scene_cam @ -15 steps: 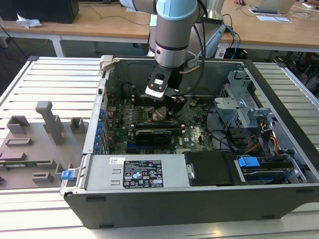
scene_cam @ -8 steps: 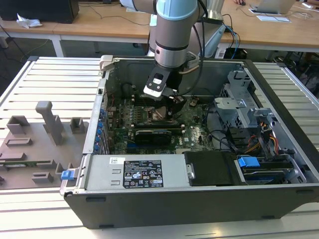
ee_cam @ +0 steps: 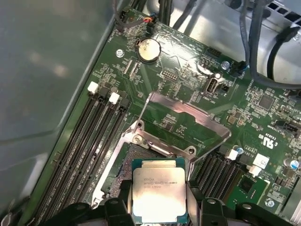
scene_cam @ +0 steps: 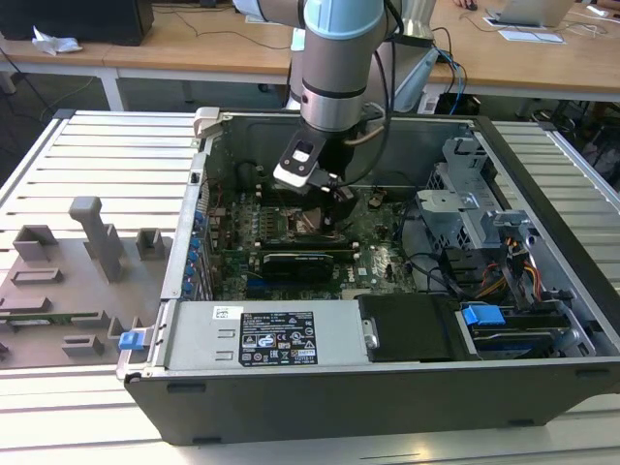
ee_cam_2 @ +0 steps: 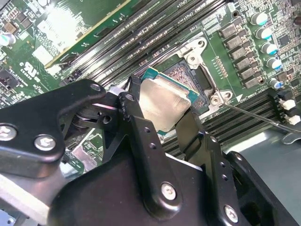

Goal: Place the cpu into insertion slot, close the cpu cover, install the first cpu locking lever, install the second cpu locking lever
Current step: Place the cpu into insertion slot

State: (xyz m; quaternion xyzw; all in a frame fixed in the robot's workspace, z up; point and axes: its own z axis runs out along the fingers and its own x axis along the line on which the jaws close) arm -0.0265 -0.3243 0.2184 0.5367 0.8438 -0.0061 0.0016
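At the exterior view's left, a grey fixture board (scene_cam: 77, 281) with upright holders, lying on the slatted table (scene_cam: 97, 145) just beside the open computer case (scene_cam: 387, 402). Along the case's near wall, a silver power supply (scene_cam: 262, 334); behind it, the green motherboard (scene_cam: 378, 262). Over the board's middle, reaching down from the arm (scene_cam: 334, 58), the gripper (scene_cam: 325, 199). Further to the exterior view's right, a metal drive cage (scene_cam: 475, 203) and a blue clip (scene_cam: 481, 315).

In the second wrist view, clamped on the cpu (ee_cam_2: 164, 101): black fingers (ee_cam_2: 136, 117) pressing two opposite edges, jaws apart by just the chip's width, silvery face showing between them. Held just above the insertion slot (ee_cam_2: 186, 70), tilted against the board and not seated. Beside the socket, long black memory slots (ee_cam_2: 150, 37); from the socket's corner, a thin wire lever (ee_cam_2: 254, 115) running outward.

In the first wrist view, the same chip (ee_cam: 157, 190) partly overlapping the dark socket (ee_cam: 141, 155). Just beyond the socket, the cpu cover (ee_cam: 188, 114), swung open on its hinge edge, green board visible through its window. Beyond that, a round coin battery (ee_cam: 148, 49).
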